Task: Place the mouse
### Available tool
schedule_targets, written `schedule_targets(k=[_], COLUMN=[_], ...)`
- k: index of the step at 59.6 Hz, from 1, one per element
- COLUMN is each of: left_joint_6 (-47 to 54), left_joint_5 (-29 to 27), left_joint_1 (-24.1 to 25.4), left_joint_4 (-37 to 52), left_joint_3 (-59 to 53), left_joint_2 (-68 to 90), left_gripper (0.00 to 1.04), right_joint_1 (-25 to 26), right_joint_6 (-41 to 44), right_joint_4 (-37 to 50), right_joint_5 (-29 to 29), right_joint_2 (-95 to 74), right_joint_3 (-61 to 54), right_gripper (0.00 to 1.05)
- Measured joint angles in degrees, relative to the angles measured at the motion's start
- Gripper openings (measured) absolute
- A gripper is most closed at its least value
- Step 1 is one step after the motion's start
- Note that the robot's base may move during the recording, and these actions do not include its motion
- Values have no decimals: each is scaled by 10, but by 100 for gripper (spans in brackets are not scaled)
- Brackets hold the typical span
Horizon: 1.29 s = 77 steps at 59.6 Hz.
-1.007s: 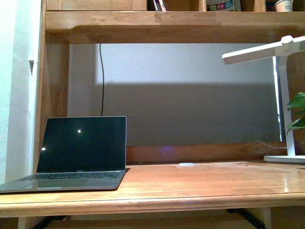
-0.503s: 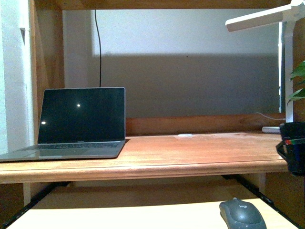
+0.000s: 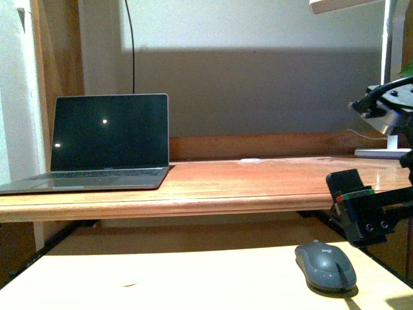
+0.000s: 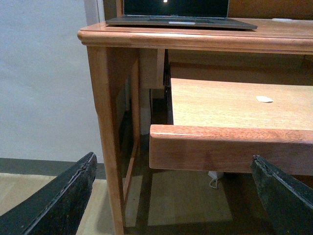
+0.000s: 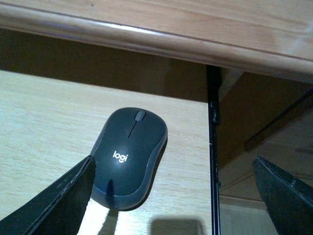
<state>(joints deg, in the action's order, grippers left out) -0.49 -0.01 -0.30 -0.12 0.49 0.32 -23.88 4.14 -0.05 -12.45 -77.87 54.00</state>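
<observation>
The lamp [image 3: 342,5] runs off the front view's top edge, only a strip of its head showing; the right arm [image 3: 393,103] is cut by the side edge. The white thing [image 3: 251,159] on the tabletop [image 3: 258,184] is too small to identify. The left wrist view crops the screen of the laptop [image 4: 176,20]. Of the left end effector [image 4: 172,156] and right end effector [image 5: 173,161], the wrist views show only finger ends.

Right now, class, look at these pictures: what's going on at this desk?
A two-armed robot is working at a wooden desk. Its right hand, open and holding nothing, hovers close to a dark grey logi mouse lying untouched on the pull-out tray under the desk's top. The left hand, also open and empty, hangs low in front of the desk. An open laptop sits up top, screen dark.
</observation>
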Motion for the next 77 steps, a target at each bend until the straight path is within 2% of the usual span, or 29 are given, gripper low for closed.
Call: schedule_targets(k=[30, 50, 73, 77], left_joint_6=[0, 0, 0, 0], left_joint_5=[0, 0, 0, 0], left_joint_1=[0, 0, 0, 0], left_joint_4=[0, 0, 0, 0], left_joint_3=[0, 0, 0, 0], left_joint_2=[0, 0, 0, 0], left_gripper=[97, 97, 97, 97], right_joint_1=[-38, -32, -28, -28], right_joint_6=[1, -43, -81, -85], right_joint_4=[-3, -67, -82, -80], right_joint_5=[-93, -85, -65, -65], right_joint_2=[-122, -157, -174, -174], right_joint_3=[66, 104, 116, 116], right_gripper=[97, 97, 97, 90])
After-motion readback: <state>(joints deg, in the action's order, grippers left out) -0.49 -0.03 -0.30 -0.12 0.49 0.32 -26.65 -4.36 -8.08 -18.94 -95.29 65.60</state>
